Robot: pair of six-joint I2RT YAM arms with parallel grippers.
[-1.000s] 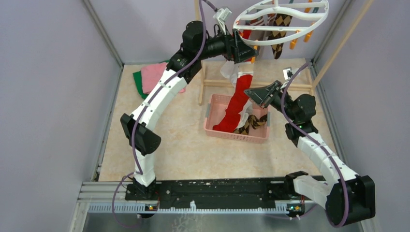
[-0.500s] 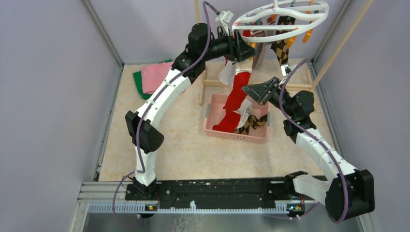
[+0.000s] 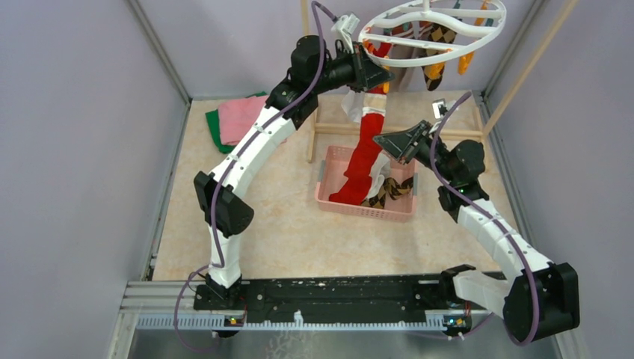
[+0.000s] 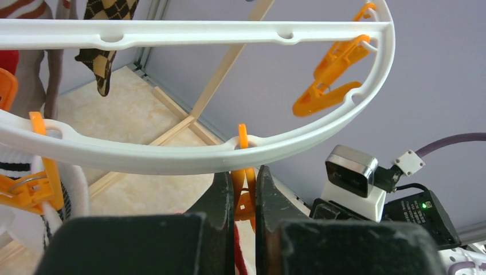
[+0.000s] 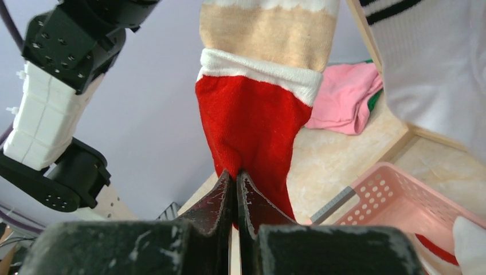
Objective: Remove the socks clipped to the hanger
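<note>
The white ring hanger (image 3: 432,30) hangs at the top, its rim (image 4: 172,157) crossing the left wrist view. My left gripper (image 3: 380,75) is shut on an orange clip (image 4: 243,192) under that rim. A long red sock (image 3: 365,153) hangs below that clip, and its toe hangs above the pink basket. My right gripper (image 3: 383,140) is shut on a fold of this red sock (image 5: 252,120). A brown argyle sock (image 3: 438,36) stays clipped at the far side of the ring. A white sock with black stripes (image 5: 435,69) hangs beside the red one.
The pink basket (image 3: 327,196) holds an argyle sock (image 3: 390,191) and some white fabric. The light wooden rack frame (image 3: 312,136) stands behind it. Folded pink and green cloths (image 3: 238,117) lie at the back left. Grey walls close in on both sides.
My left gripper has closed on the orange clip. The hanger has swung slightly. The right gripper keeps its hold on the red sock.
</note>
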